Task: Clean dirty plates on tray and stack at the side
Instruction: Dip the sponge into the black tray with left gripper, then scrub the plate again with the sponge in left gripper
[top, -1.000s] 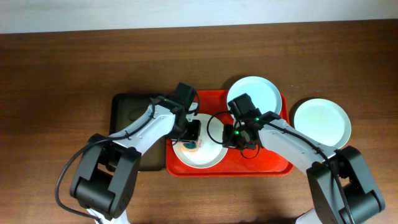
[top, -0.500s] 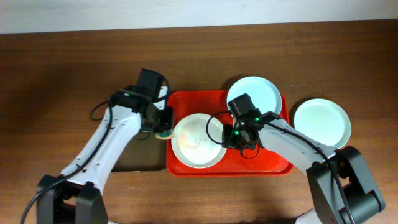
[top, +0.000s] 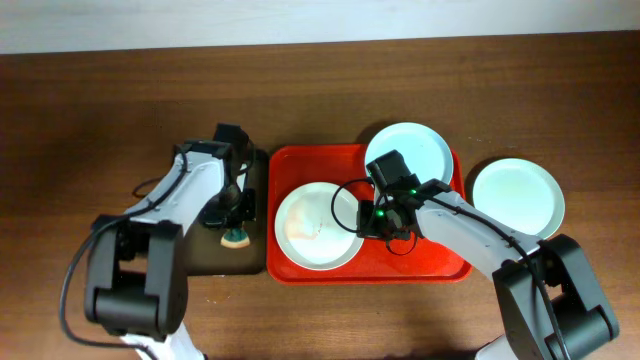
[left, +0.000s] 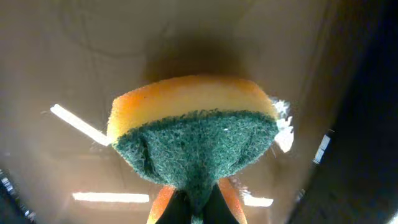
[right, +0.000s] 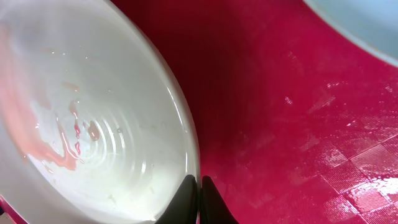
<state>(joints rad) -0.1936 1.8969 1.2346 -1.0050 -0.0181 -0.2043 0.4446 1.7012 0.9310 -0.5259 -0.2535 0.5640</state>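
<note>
On the table (top: 100, 100), the red tray (top: 440, 262) held a smeared plate (top: 310, 235) in its left half and a second plate (top: 420, 150) in its far right corner. A third plate (top: 518, 195) lay just right of the tray, likely starting the stack. The right jaws pinched the smeared plate's rim, probably to steady it, and the left jaws, clamped on a sponge (left: 193, 137), sat left of the tray, clear of the plate.

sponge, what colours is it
The sponge is orange with a green scrub side, clearest in the left wrist view.
</note>
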